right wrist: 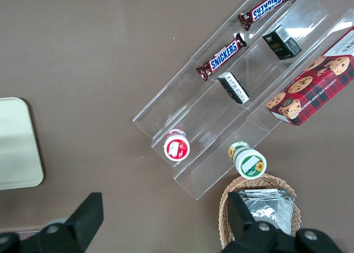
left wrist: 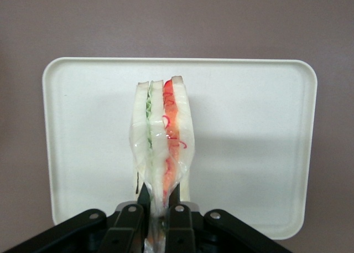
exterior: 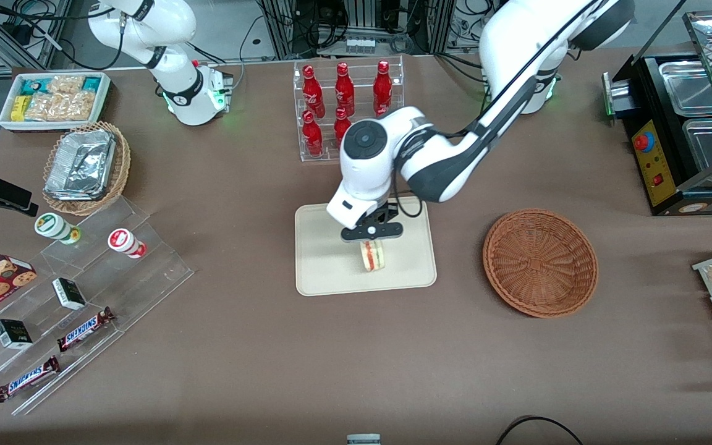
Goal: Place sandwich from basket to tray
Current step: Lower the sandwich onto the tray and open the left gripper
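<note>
My left gripper (exterior: 372, 238) hangs over the cream tray (exterior: 325, 272) and is shut on the wrapped sandwich (exterior: 372, 255), which hangs from its fingers well above the tray. In the left wrist view the gripper (left wrist: 159, 200) pinches the sandwich (left wrist: 161, 137) by its narrow end, with the red and green filling edge-on over the tray (left wrist: 249, 125). The reddish-brown wicker basket (exterior: 540, 261) sits empty beside the tray, toward the working arm's end of the table.
A clear rack of red bottles (exterior: 347, 102) stands farther from the front camera than the tray. A tan basket with foil trays (exterior: 86, 167), a white snack box (exterior: 54, 99) and clear stepped shelves of snacks (exterior: 72, 296) lie toward the parked arm's end. A black warmer (exterior: 677, 130) stands at the working arm's end.
</note>
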Robot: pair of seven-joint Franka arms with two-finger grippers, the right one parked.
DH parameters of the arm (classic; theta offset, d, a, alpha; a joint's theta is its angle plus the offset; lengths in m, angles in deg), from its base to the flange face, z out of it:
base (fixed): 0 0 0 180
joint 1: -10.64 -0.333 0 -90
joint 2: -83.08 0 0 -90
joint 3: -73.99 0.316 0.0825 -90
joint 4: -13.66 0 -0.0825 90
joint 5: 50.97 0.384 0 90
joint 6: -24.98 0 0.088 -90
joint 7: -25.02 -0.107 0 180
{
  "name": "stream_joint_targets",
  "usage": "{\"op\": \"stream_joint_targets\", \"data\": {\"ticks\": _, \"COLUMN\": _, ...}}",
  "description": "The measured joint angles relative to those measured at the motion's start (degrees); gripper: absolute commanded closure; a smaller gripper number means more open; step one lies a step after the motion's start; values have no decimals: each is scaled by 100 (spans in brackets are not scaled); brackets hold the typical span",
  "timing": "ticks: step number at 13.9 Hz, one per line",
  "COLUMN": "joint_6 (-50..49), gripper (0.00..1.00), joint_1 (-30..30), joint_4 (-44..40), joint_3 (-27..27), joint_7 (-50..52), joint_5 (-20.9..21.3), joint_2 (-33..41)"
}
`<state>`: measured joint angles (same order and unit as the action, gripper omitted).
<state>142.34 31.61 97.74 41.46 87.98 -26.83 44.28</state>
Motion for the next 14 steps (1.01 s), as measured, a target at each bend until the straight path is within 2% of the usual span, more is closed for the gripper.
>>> {"op": "stream_joint_targets", "data": {"ticks": 5, "joint_6": 536, "gripper": 100, "joint_1": 66, "joint_4": -30, "joint_3": 3, "joint_7": 378, "joint_5": 469, "joint_2": -448}}
{"op": "stream_joint_targets", "data": {"ticks": 8, "joint_6": 745, "gripper": 100, "joint_1": 147, "joint_4": -25, "joint_3": 22, "joint_7": 829, "joint_5": 907, "joint_2": -605}}
{"op": "stream_joint_targets", "data": {"ticks": 14, "joint_6": 772, "gripper": 100, "joint_1": 236, "joint_4": 35, "joint_3": 30, "joint_7": 952, "joint_5": 1064, "joint_2": -752}}
